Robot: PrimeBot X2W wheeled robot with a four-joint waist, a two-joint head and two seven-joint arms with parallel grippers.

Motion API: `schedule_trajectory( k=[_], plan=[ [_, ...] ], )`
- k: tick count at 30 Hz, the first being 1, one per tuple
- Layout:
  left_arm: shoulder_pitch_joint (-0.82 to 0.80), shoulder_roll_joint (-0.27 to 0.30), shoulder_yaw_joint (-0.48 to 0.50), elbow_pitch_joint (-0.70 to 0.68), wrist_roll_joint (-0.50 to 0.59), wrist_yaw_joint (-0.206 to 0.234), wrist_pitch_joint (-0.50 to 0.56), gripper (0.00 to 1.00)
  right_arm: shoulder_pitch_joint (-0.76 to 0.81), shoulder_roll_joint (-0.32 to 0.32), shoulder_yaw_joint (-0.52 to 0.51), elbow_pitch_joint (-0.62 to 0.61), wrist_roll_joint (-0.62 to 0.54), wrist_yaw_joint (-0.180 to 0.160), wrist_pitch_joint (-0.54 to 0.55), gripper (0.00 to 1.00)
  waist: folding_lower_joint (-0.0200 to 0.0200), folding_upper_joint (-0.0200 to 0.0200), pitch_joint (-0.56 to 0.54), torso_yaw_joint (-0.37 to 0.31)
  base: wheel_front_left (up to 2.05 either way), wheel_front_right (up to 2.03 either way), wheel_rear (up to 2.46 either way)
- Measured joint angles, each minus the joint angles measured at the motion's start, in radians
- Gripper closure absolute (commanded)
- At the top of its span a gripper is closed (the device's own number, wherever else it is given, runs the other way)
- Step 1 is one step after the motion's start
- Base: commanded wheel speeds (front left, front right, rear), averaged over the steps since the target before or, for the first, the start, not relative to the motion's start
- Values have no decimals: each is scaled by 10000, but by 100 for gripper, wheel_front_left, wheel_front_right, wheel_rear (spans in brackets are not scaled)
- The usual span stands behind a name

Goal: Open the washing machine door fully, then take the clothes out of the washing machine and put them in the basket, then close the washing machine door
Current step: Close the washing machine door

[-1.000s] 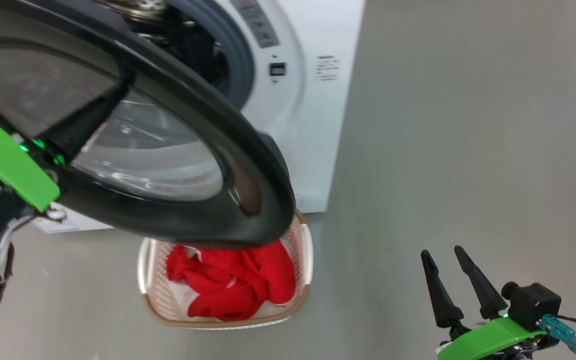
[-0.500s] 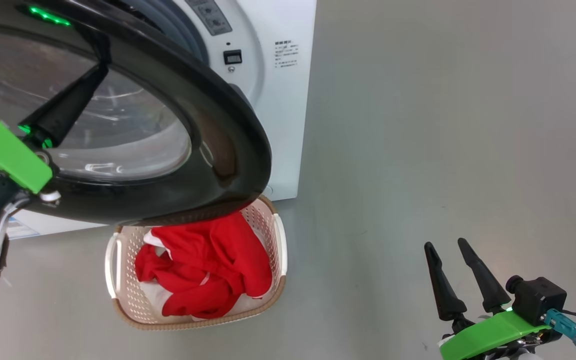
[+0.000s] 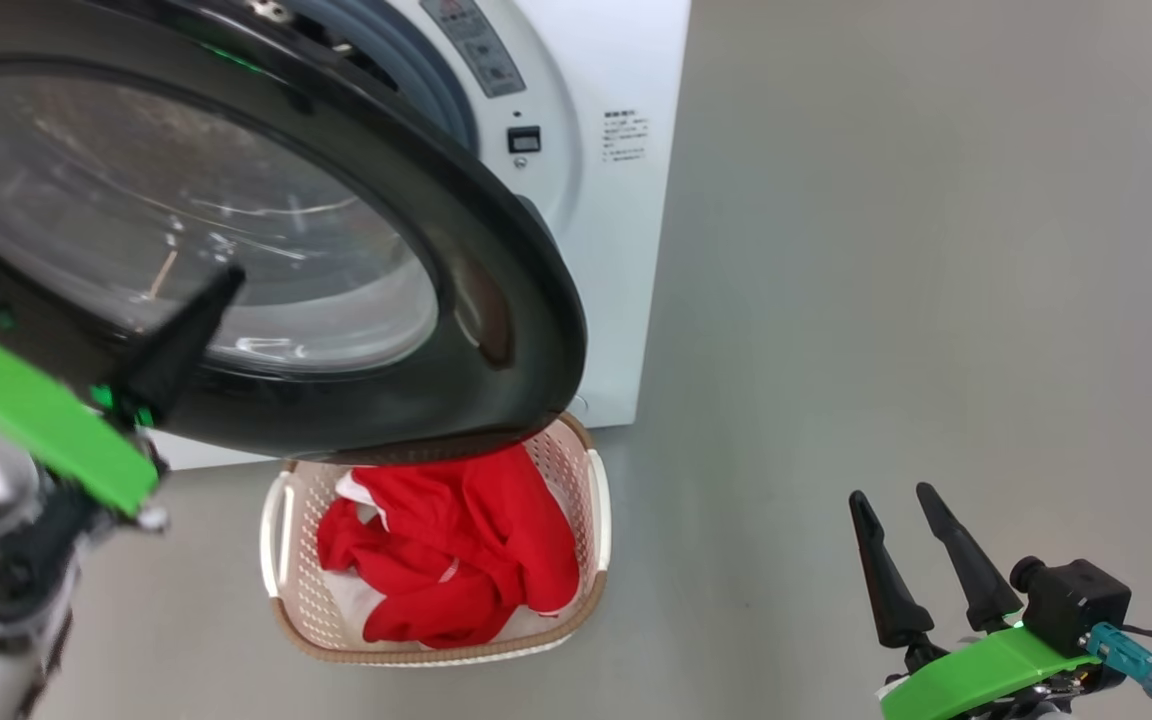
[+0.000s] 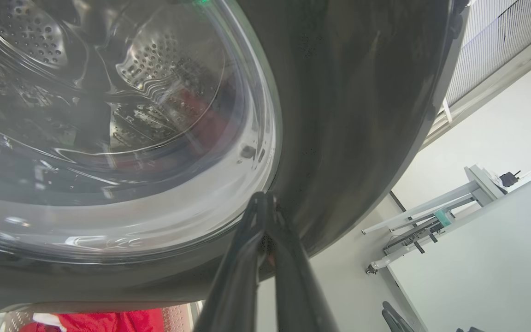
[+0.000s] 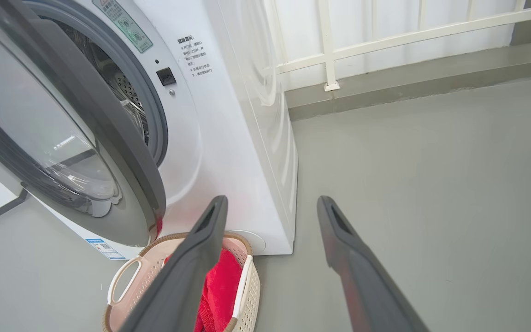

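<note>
A big round door (image 3: 511, 300) with a wide, glossy black rim and a bulging clear glass bowl stands partly open on a white, boxy front-loading washing machine (image 3: 626, 260). Behind it show a band of grey rubber gasket (image 3: 446, 90) and, in the right wrist view, a slice of perforated steel drum (image 5: 125, 92). The door's upper and left parts are cut off at the frame edge.

On the smooth grey floor (image 3: 886, 250), just in front of the machine, sits a small cream perforated plastic basket (image 3: 598, 510) with a brown woven-look rim. The door's lower edge overhangs it and hides its far end. Inside lie the clothes (image 3: 456, 560) — soft, crumpled bright red fabric with white panels.

The left gripper (image 3: 228, 278) has its two long dark fingers pressed together into one point, with the tips clear in front of the door where glass meets rim. Through the curved glass a red smear shows, too warped to make out.

The right gripper (image 3: 889, 495) hangs low at the right, well apart from the machine and basket — its tapered fingers are spread wide with nothing between them.
</note>
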Motion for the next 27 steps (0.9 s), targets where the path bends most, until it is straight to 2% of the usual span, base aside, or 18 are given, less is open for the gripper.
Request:
schedule_trajectory(
  k=[2,5,8,10,11,14,16,22,27],
  plan=[
    [421,75,-142,-35,-19,0,-284,78,36,0,4,13,-21,0,0,0,0,0,-96,87,0,0,0],
    [1029,77,-295,-46,-56,0,-752,63,126,2,13,52,-81,0,0,0,0,0,-259,201,0,0,0],
    [1649,44,-334,-75,-290,0,-1229,58,167,2,8,79,-86,0,0,0,0,0,-407,309,0,0,0],
    [2076,8,-374,-119,-343,0,-1534,49,268,2,-8,81,-84,0,0,0,0,0,-492,380,0,0,0],
    [2274,-19,-403,-134,-433,0,-1639,49,330,2,-19,84,-84,0,0,0,0,0,-526,419,0,0,0],
    [2849,-144,-464,-134,-660,0,-2017,17,395,6,-19,102,-86,0,0,0,0,0,-624,528,0,0,0],
    [3174,-226,-458,-117,-775,0,-2259,0,435,6,-17,102,-86,0,0,0,0,0,-689,581,0,0,0],
    [3997,-280,-245,23,-894,0,-3195,0,632,10,2,138,-167,0,0,0,1,0,-863,612,0,0,0],
    [4750,-171,-234,439,-345,-2,-3883,0,891,23,-102,144,-236,0,0,0,0,0,-968,469,0,0,0]
  ],
)
